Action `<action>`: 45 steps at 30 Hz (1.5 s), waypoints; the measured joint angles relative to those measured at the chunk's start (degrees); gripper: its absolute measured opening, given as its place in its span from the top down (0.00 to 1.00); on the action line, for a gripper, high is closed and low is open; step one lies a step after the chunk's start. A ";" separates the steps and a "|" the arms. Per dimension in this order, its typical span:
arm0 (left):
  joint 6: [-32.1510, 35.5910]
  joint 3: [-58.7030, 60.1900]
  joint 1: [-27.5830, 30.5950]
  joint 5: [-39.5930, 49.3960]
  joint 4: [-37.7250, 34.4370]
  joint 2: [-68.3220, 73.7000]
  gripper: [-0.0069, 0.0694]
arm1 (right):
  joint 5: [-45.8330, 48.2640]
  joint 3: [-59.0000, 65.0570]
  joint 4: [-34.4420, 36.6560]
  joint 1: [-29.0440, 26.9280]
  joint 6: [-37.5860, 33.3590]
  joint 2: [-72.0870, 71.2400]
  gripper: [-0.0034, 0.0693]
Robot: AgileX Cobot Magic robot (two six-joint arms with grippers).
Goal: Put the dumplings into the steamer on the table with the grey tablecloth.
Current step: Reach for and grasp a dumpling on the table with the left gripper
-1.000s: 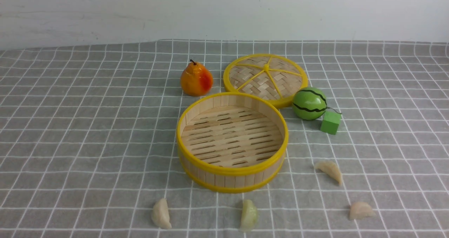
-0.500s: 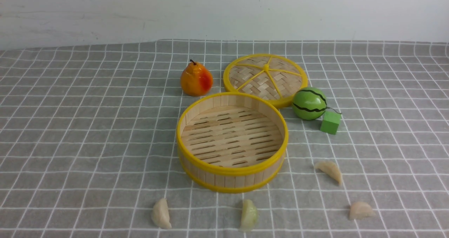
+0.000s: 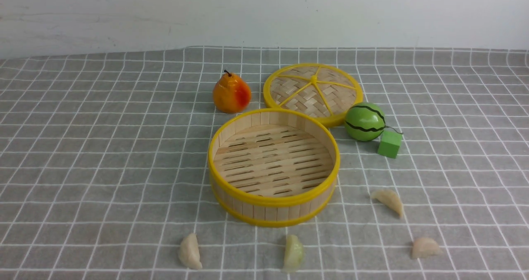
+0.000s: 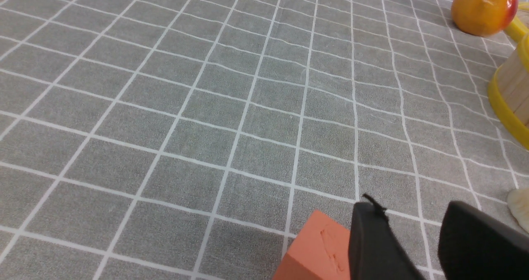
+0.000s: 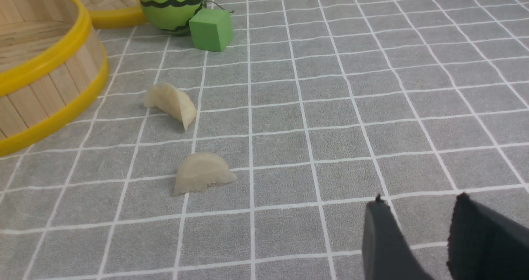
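Steamer [image 3: 272, 212] on a grey tablecloth [image 3: 103, 156] with white grid lines.
A plain white wall [image 3: 264, 11] stands behind; the left gripper [image 4: 411, 207] and the right gripper [image 5: 420, 200] each have fingers slightly apart, holding nothing.

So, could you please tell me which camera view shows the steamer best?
The front view: the steamer is whole there, slatted floor in plain sight. The right wrist view catches only part of its wall and rim; the left wrist view only a sliver.

Four pale dumplings [image 3: 190, 251] loose on grey tablecloth [image 3: 82, 168] near upright yellow-rimmed steamer [image 3: 268, 212], one seemingly greenish.
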 joint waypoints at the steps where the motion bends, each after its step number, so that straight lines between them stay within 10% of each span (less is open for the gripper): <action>1: 0.00 0.00 0.00 0.00 0.00 0.00 0.60 | 0.00 0.00 0.00 0.00 0.00 0.00 0.62; 15: -1.19 0.00 0.00 -0.37 -1.20 0.00 0.60 | 0.00 0.00 0.36 0.00 0.00 0.00 0.62; 19: -12.41 0.00 0.02 -1.49 -15.37 0.00 0.60 | 0.05 0.00 7.55 0.00 6.05 0.00 0.62; 23: -30.03 0.00 0.02 -2.22 -40.78 0.00 0.60 | 1.69 0.06 32.88 0.00 24.29 0.00 0.62; 30: -32.82 0.00 0.02 -2.13 -48.09 0.00 0.60 | 2.25 0.35 39.74 0.00 31.09 0.00 0.62; 34: -26.56 -2.19 0.02 -0.31 -50.63 0.00 0.60 | 2.20 0.35 38.38 0.00 29.43 0.00 0.62; 39: 3.70 -15.87 0.02 9.12 -47.85 2.54 0.67 | 0.35 -2.72 37.88 0.00 12.69 0.00 0.64; 45: 16.46 -31.80 -1.79 23.11 -30.93 20.34 0.93 | -1.54 -12.46 37.83 0.00 -7.78 9.45 0.93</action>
